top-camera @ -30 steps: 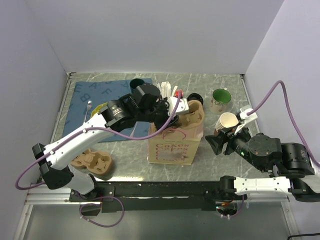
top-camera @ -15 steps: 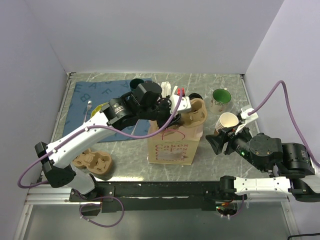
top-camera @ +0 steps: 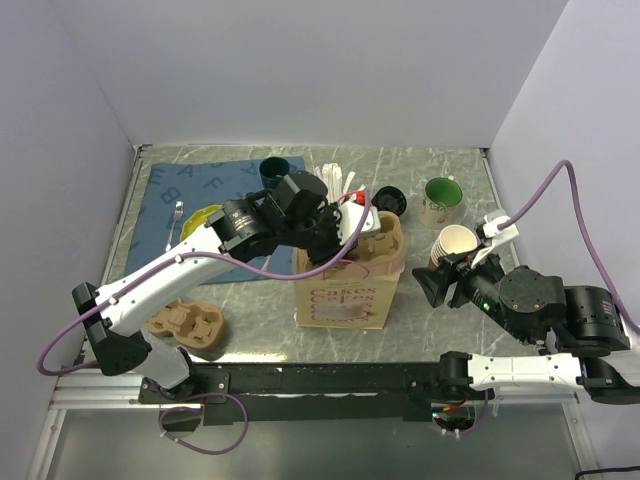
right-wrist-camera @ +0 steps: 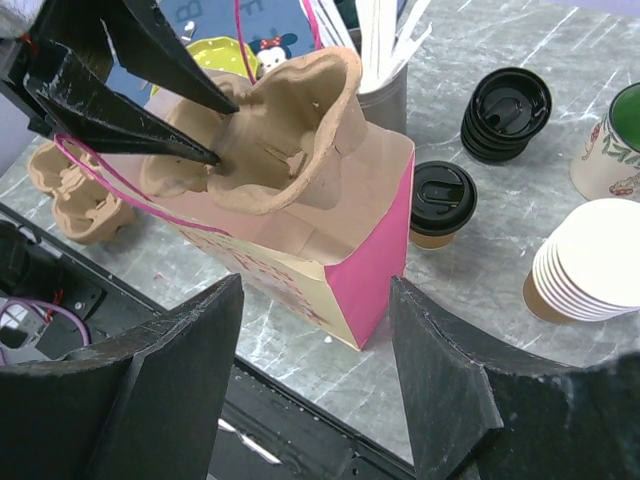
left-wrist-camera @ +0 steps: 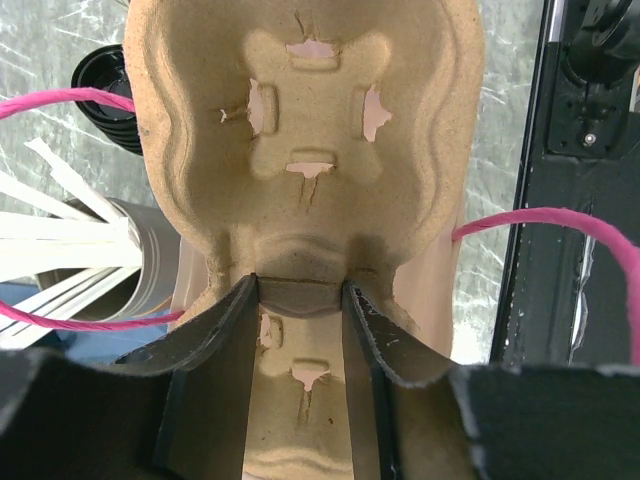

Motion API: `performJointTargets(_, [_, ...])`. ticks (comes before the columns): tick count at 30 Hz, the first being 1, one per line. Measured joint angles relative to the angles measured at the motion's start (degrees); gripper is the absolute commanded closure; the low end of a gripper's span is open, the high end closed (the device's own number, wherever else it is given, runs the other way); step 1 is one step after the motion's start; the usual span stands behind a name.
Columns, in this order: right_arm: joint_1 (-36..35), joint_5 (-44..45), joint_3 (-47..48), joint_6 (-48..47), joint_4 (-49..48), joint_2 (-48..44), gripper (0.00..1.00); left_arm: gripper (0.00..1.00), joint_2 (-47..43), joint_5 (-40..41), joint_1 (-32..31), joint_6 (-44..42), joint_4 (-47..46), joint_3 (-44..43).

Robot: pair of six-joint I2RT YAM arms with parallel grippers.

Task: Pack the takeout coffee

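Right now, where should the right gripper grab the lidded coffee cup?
Likely the tan wall just under the black lid of the coffee cup, approached level from the right gripper's side. It stands upright, the paper bag close on one flank, the lid stack behind.

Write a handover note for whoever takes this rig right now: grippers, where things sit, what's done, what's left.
Left gripper: shut on the pulp cup carrier, holding it tilted in the mouth of the paper bag.
Right gripper: open, empty, hovering off the bag's right side.
Takeout coffee: lidded, upright on the table just right of the bag, not gripped.
Done: carrier partly in the bag.
Left: probably seat the carrier, release it, then put the coffee in.
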State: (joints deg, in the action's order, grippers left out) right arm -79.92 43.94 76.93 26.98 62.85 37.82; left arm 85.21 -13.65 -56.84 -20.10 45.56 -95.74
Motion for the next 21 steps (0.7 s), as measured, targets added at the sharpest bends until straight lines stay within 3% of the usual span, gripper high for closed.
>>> performJointTargets(6, [0.0,0.9,0.0,1.4,0.0,0.4,0.33,0.61,0.0,0.6,0.0,-0.7,1.7,0.0])
performJointTargets(12, [0.0,6.7,6.8,15.7,9.9,5.2,0.36,0.61,0.0,1.6,0.0,-1.7,3.3,0.0])
performJointTargets(15, [0.5,7.6,8.4,17.6,11.3,6.6,0.36,0.61,0.0,1.9,0.0,-1.7,3.5,0.0])
performJointTargets(19, [6.0,4.9,8.5,16.0,11.2,8.5,0.35,0.62,0.0,2.1,0.0,-1.7,3.7,0.0])
performJointTargets(21, [12.7,0.5,8.5,13.7,9.9,9.7,0.36,0.62,0.0,2.1,0.0,-1.7,3.7,0.0])
